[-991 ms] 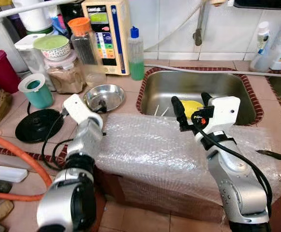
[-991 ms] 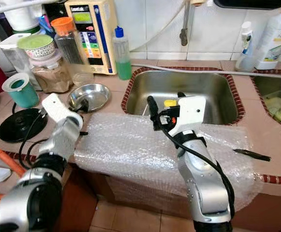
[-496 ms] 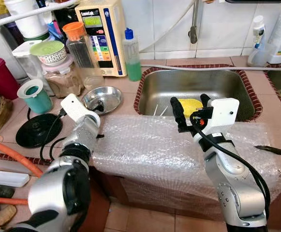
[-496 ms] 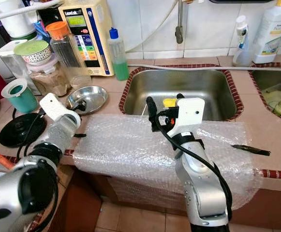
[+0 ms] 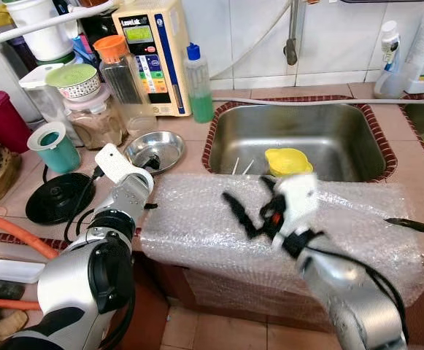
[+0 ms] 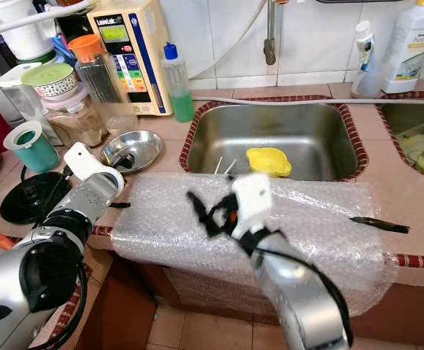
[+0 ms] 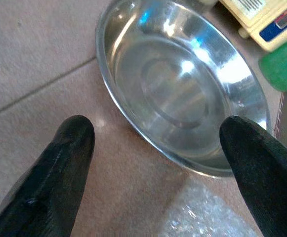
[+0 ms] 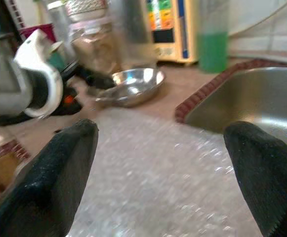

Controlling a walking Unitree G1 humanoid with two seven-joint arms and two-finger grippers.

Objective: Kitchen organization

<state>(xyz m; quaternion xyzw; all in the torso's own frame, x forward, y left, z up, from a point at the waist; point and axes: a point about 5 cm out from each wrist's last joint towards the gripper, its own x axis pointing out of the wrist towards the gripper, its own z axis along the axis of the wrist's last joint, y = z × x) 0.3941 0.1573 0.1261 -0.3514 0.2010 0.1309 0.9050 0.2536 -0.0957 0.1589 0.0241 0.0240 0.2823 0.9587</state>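
**Left pincer lined up on the steel bowl, right pincer above the bubble wrap**

The landmark is the shallow round stainless-steel bowl on the tiled tabletop. Left of the bowl stand a teal plastic cup and a flat black round lid. Behind the bowl is a crowd of jars, among them a clear jar with brown powder, then a cream-coloured appliance with a coloured panel and a bottle of green liquid with a blue cap.

The left pincer hovers just in front of the bowl with its fingers spread wide and holding nothing; the near rim lies between them, so I judge it is placed for gripping that rim.

Right of the bowl, a sheet of clear bubble wrap covers the tabletop edge, probably as padding. The right pincer is above this sheet, also wide open and empty, pointing toward the bowl.

Further right is the steel sink with a yellow plastic piece inside. The jars leave little room behind the bowl.
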